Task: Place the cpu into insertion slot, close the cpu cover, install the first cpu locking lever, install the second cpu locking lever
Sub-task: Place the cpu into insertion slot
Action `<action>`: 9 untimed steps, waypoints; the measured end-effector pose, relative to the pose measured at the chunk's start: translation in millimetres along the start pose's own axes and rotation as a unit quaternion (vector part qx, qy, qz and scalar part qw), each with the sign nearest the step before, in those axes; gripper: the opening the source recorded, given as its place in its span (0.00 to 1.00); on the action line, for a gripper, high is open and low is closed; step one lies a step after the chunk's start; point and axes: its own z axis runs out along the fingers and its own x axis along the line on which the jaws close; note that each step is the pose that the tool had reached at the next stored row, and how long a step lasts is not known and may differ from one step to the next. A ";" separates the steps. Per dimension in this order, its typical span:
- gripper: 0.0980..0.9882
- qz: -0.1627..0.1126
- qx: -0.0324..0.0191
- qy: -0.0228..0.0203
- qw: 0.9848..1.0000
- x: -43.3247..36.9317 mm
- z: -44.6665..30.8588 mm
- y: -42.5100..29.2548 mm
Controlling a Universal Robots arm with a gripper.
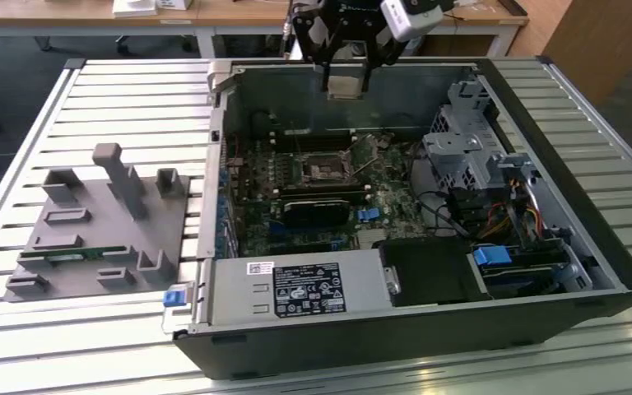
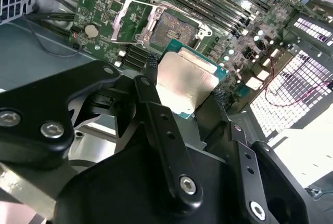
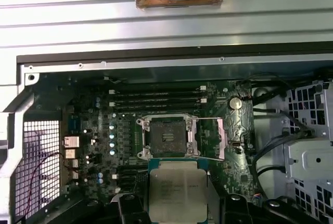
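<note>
Tool [image 1: 346, 80] with cpu [image 1: 345, 88] above open case [image 1: 404, 350]

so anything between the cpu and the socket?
Nothing: in the exterior view the gripper holds the cpu in open air above the bare socket.

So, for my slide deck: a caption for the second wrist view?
Claw grips the cpu clear of the bare socket, whose cpu cover lies flipped open.
</note>
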 end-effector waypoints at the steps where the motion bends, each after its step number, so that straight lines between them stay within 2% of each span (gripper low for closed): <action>1: 0.49 0.003 0.000 0.000 1.000 0.0 0.0 0.0; 9: 0.49 0.023 0.000 -0.002 1.000 0.0 0.1 0.0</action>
